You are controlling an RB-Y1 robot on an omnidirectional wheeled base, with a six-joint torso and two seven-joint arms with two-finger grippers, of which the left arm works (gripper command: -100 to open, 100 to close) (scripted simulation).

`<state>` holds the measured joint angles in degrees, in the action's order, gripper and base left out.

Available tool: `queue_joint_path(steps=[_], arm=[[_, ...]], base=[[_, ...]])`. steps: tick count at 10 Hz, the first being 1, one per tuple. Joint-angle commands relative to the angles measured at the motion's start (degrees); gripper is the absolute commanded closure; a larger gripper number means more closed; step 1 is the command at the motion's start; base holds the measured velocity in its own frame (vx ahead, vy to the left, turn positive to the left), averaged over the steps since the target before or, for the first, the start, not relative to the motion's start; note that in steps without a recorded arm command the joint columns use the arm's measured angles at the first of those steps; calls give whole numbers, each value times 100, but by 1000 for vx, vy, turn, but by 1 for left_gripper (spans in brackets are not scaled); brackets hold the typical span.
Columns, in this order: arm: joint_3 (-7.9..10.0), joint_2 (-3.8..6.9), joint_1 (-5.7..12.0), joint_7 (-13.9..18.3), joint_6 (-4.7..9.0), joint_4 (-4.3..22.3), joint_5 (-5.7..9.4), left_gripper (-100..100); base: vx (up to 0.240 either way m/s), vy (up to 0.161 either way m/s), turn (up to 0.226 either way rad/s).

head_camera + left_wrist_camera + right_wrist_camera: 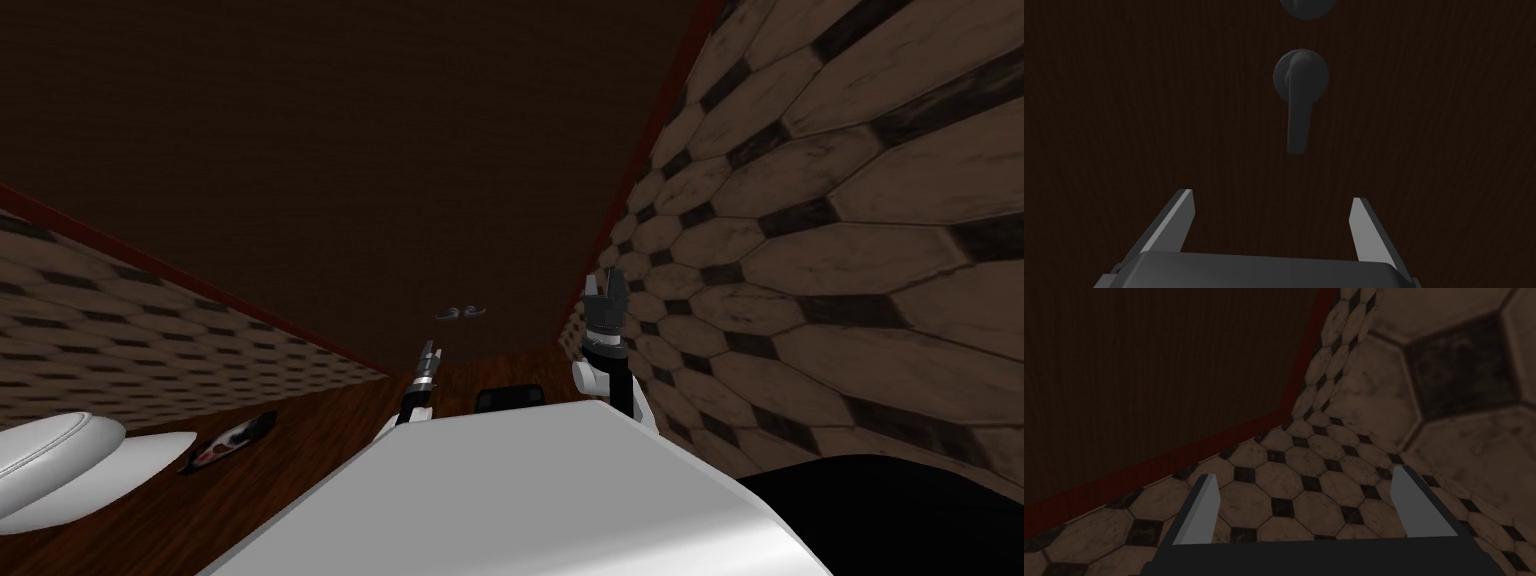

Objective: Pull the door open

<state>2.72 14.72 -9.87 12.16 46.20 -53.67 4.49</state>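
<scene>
A dark brown wooden door stands straight ahead, framed in dark red. Its small grey lever handle shows low on the door in the head view. In the left wrist view the same dark lever handle hangs from a round plate, a short way beyond my left gripper, which is open and apart from it. My left gripper points at the door just below the handle. My right gripper is raised near the door's right edge, open, with nothing between its fingers.
A wall of tan octagon tiles with dark squares runs close along my right. A similar tiled wall lies to the left. A white rounded fixture and a small dark object sit on the brown wood floor at my left.
</scene>
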Motion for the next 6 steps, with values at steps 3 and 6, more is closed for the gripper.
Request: queue_joint_path(steps=[3,6], arm=[[1,65,116,47,129,422,25,-100],[242,167,-2,7,101,532,140,-100]], base=[[121,12,-67],[12,11,-27]])
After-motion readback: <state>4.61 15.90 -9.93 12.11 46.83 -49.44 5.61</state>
